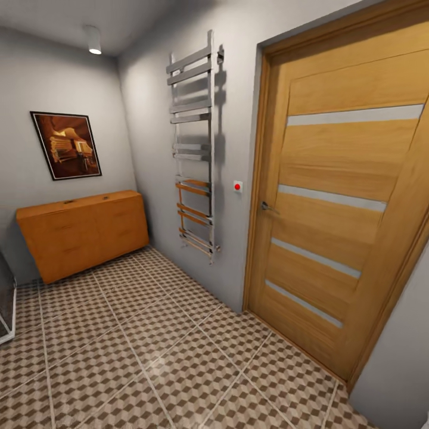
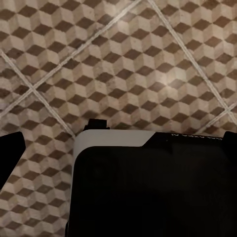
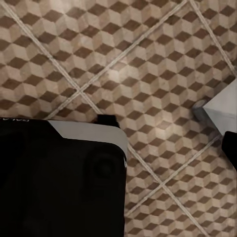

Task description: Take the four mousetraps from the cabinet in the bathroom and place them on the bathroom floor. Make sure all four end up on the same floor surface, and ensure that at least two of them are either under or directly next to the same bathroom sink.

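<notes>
The orange-brown wooden cabinet [image 1: 83, 232] stands against the far wall at the left of the head view, its drawers closed. Two tiny dark specks lie on its top, too small to identify. The sink is out of view. The cube-patterned bathroom floor [image 1: 149, 357] spreads from me to the cabinet. In the left wrist view my left gripper [image 2: 118, 150] hangs over the tiles, with dark fingers [image 2: 10, 153] spread to the frame's edges, open and empty. My right gripper [image 3: 118, 148] also stands open above the floor, with one finger [image 3: 231, 148] showing.
A wooden door [image 1: 345, 208] with pale stripes is shut at the right. A chrome towel radiator [image 1: 193, 149] hangs on the wall between the door and the cabinet. A glass and white edge [image 1: 6, 310] juts in at far left. My black and white base [image 2: 148, 187] sits below both grippers.
</notes>
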Robot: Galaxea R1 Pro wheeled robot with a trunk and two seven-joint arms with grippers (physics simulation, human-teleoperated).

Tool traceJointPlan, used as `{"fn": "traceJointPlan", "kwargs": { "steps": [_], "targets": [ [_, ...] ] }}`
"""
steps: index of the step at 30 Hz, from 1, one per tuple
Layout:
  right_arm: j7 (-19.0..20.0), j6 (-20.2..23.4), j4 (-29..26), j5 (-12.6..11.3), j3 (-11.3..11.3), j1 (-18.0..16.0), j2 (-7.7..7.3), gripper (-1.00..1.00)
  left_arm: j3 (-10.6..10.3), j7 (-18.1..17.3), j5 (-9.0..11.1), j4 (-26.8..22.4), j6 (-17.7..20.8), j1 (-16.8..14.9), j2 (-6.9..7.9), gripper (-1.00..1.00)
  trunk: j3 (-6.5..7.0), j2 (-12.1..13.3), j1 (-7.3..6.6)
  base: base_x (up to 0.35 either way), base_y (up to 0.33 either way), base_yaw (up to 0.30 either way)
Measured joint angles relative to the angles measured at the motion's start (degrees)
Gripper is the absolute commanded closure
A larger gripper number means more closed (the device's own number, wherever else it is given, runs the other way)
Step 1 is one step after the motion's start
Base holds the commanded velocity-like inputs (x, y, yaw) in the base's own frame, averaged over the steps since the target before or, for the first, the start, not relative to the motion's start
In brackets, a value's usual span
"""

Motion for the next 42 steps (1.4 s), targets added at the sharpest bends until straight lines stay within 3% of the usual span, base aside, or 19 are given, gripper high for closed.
{"fn": "traceJointPlan", "kwargs": {
  "steps": [42],
  "targets": [
    [0.0,0.07,0.0,0.07,0.0,0.0,0.0,-1.0,0.0,0.0,0.0,-0.04,-0.08,0.0,0.0,-1.0,0.0,0.0,0.0,0.0,0.0,0.272]
  ]
}}
